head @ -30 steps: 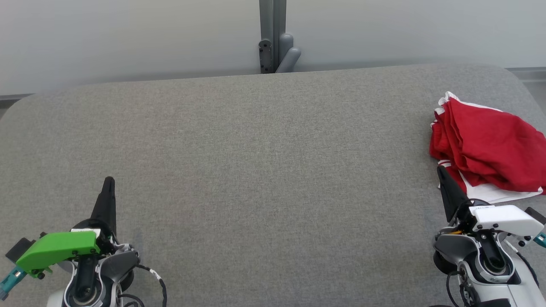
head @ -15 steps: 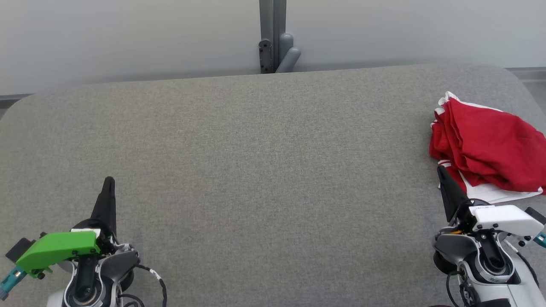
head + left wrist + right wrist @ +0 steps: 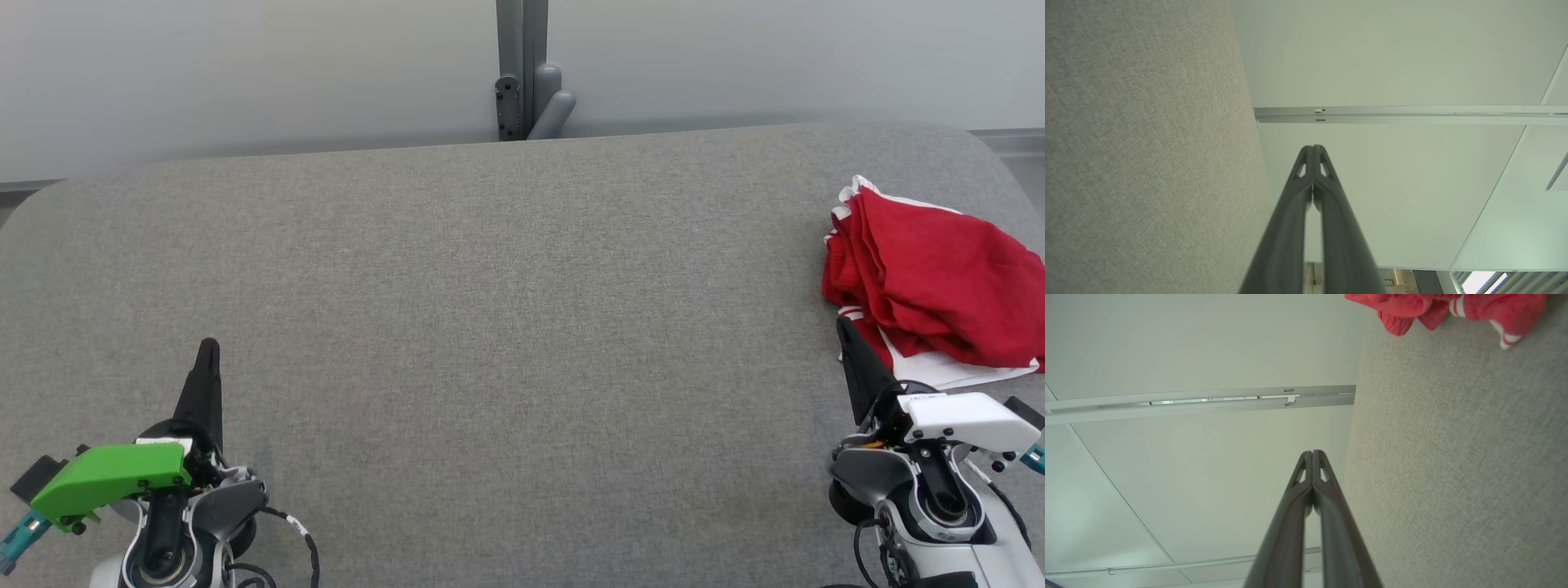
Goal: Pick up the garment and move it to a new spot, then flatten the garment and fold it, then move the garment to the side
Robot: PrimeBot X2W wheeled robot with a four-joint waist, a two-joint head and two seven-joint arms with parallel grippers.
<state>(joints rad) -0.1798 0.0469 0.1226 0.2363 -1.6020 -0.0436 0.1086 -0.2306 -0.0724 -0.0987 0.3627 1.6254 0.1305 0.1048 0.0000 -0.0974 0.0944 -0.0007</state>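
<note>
Garment (image 3: 939,286), red heap, table's (image 3: 490,327) rt edge, nr closed rt fingers (image 3: 857,363).

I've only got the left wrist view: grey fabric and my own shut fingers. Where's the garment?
Observer: The red garment lies bunched at the right end of the table, far from the left gripper.
Operator: Which arm is nearer?
Observer: The right gripper; in the head view its tip sits beside the garment's near corner.
Operator: Is it holding it?
Observer: No. The right wrist view shows its fingers shut on nothing, with bare table between them and the garment.
</note>
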